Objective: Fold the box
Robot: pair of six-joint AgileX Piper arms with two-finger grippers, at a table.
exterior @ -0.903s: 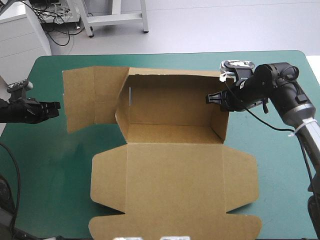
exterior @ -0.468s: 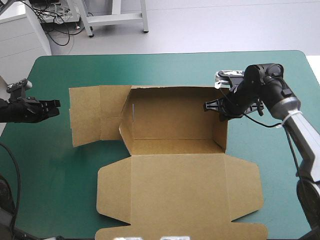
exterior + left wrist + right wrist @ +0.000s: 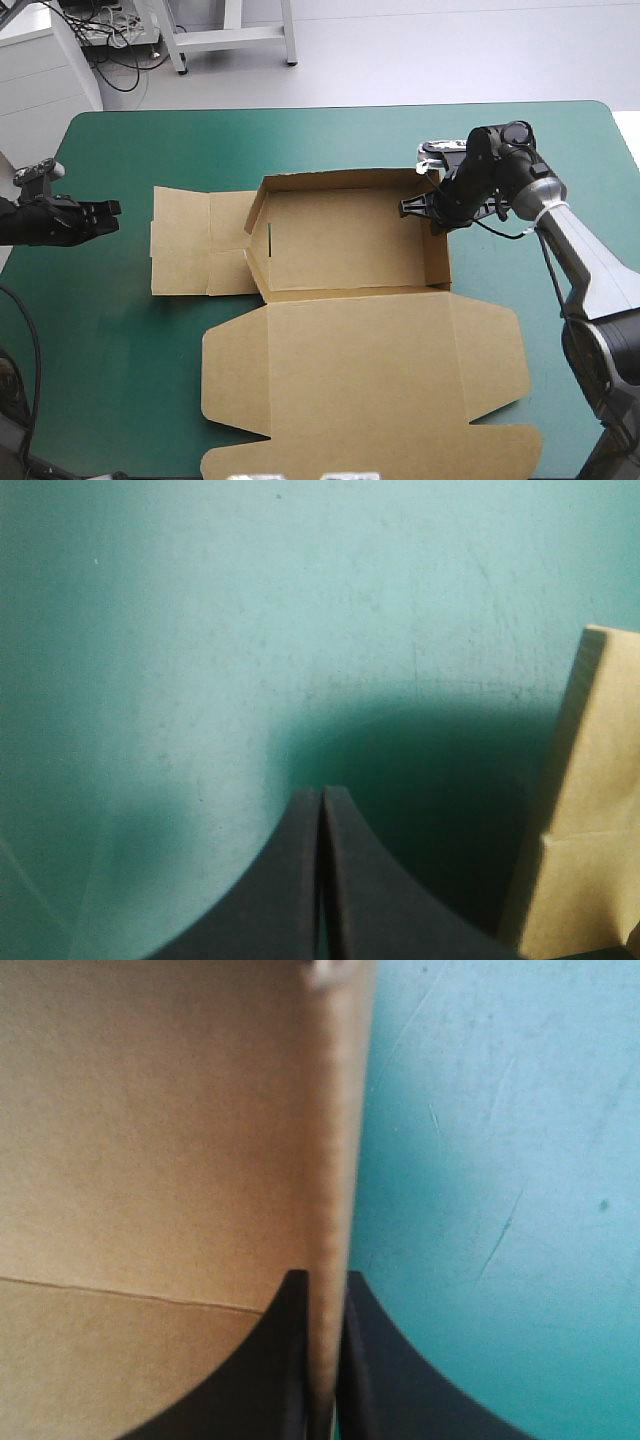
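We see the brown box [image 3: 350, 340] at the middle of the teal-green table [image 3: 100, 330], walls raised, lid flat toward the near edge. The right gripper [image 3: 408, 206] pinches the right wall's top edge between its 2 black fingers. The left gripper [image 3: 112, 209], fingers pressed together on nothing, hovers left of the box's flat side flap [image 3: 190, 240].

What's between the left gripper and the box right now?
Only bare teal-green cover separates the left gripper from the box, seen in the high view.

Lab; teal-green table [image 3: 120, 330], floor cables [image 3: 120, 62]
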